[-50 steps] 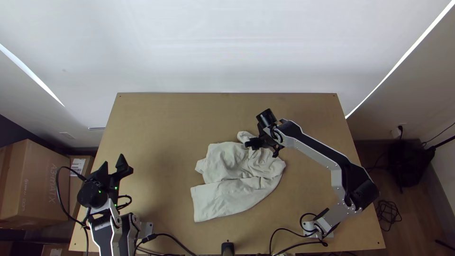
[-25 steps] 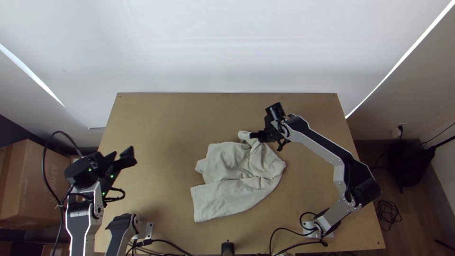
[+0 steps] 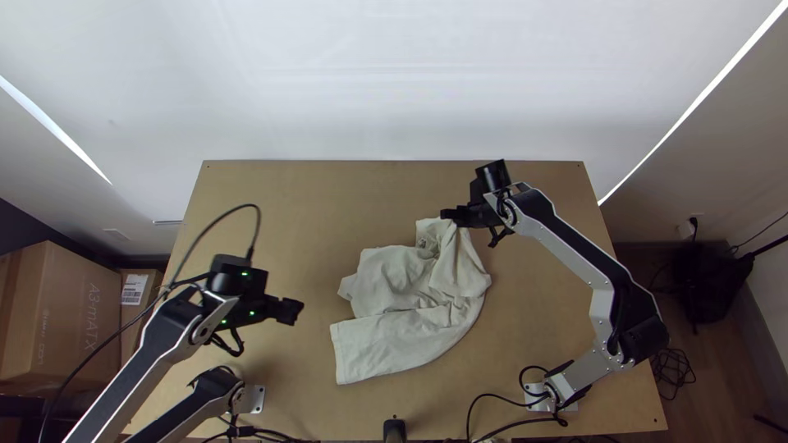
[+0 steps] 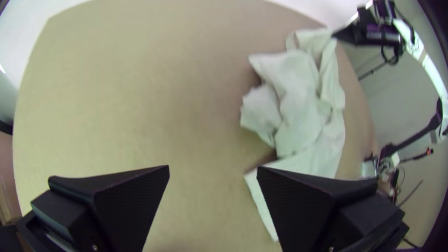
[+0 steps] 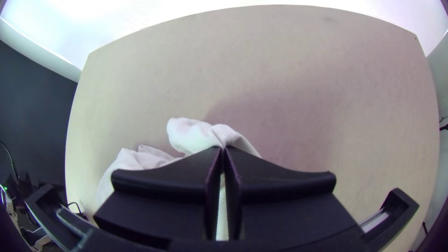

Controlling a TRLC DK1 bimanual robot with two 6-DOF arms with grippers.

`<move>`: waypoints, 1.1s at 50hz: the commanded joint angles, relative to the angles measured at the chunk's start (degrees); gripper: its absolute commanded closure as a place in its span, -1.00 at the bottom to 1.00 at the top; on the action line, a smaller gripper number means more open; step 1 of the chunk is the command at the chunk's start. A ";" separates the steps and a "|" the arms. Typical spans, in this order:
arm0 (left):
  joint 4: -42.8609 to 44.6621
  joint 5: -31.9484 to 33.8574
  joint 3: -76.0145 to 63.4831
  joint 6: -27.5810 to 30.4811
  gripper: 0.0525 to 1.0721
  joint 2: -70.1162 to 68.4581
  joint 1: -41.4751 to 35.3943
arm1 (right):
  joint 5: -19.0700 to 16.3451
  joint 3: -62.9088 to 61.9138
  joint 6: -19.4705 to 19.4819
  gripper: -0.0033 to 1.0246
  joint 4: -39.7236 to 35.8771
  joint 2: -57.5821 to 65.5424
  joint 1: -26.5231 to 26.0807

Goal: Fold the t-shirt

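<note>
Counter (image 3: 287,197): bears the t-shirt (image 3: 402,340), bunched, right of centre, toward the near edge. Right pincer (image 3: 447,215): clenched on its far-side cloth; best drawn slowly toward the far edge, low, until creases ease. Left pincer (image 4: 213,170): spread, empty; should pinch a free corner before folding.

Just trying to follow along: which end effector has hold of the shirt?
The right arm's end effector: its fingers are shut on the far part of the shirt, while the left end effector is open and apart from it.
</note>
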 commanded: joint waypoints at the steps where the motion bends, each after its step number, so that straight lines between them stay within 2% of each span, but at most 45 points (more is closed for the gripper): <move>1: -1.41 0.41 1.55 1.06 -0.89 3.69 -3.47 | -0.12 2.04 1.62 0.95 0.30 -2.07 -1.18; 7: -1.06 1.73 1.90 1.58 -0.89 6.59 -8.66 | -0.12 2.83 1.71 0.95 0.30 -2.42 -2.41; 19: -1.33 7.35 2.78 -1.23 -0.88 17.40 -14.90 | -0.12 3.27 1.62 0.95 0.21 -2.59 -4.60; 25: 0.52 7.79 3.48 -2.02 -0.71 20.65 -17.71 | -0.03 3.36 1.71 0.95 0.21 -2.77 -5.48; 31: 2.28 7.71 3.39 -2.55 -0.70 23.20 -19.47 | 0.05 3.36 1.98 0.95 0.30 -2.68 -5.75; 39: 5.79 7.53 3.22 -5.10 -0.29 24.78 -20.52 | 0.05 3.44 2.15 0.95 0.30 -2.59 -5.75; 55: 7.11 7.35 2.87 -6.33 -0.35 27.42 -24.39 | 0.14 4.15 2.77 0.95 0.30 -2.07 -5.48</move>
